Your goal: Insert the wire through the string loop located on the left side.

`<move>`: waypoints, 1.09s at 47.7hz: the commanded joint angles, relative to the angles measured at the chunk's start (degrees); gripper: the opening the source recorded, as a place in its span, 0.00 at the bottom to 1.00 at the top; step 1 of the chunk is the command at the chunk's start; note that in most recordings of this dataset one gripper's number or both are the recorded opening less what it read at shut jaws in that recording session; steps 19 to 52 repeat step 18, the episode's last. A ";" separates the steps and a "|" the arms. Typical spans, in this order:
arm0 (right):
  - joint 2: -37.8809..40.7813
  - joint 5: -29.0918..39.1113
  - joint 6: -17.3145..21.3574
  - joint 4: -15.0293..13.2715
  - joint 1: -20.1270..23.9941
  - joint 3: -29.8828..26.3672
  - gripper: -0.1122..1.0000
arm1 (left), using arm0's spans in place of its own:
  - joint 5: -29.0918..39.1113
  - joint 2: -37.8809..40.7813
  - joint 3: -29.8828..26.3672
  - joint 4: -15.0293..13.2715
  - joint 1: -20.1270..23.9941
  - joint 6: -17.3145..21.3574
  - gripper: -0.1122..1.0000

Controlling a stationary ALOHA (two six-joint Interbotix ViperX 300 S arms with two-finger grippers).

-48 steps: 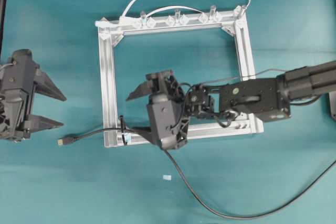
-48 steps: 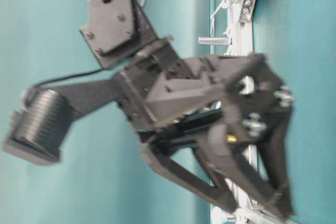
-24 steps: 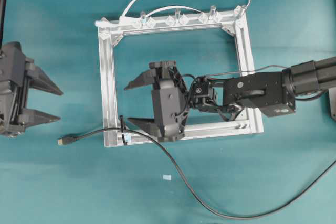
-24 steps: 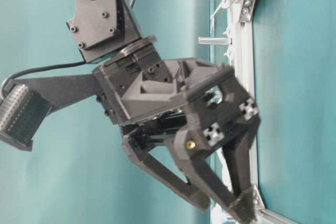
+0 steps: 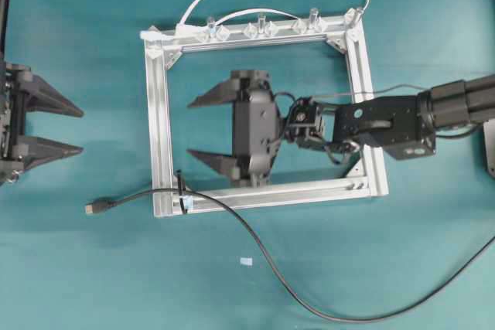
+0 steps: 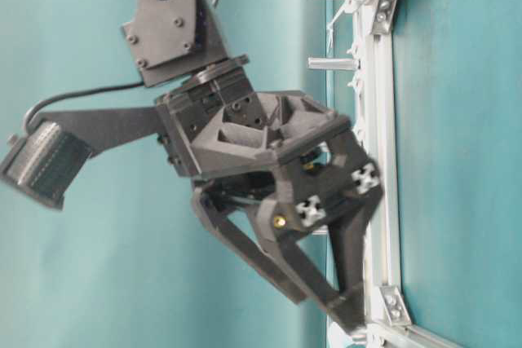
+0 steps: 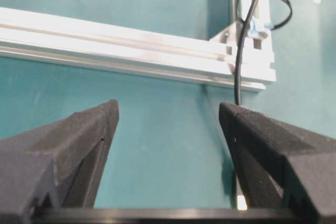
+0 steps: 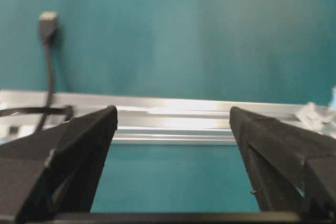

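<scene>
Lying clear of both open fingers [image 5: 203,129], wire [image 5: 147,194] threading string loop [image 5: 180,185]

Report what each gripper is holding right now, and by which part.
Nothing is held. The left gripper and right gripper both stand open and empty; the wire lies loose on the table.

Both arms matte black: right gripper [image 5: 203,129] has wedge-shaped printed fingers, boxy screw-studded wrist housing, thin black cables looped at the joint; left gripper [image 5: 71,130] matching.
</scene>
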 commanded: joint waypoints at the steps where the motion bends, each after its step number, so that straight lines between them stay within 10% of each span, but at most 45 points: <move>1: -2.20 -1.67 0.88 -0.18 -0.79 0.35 0.96 | -0.70 0.09 -0.44 0.18 0.35 0.53 0.81; 52: -2.11 -1.67 1.23 -0.18 -3.34 2.02 0.96 | -0.97 0.09 -0.53 0.18 0.35 0.70 0.81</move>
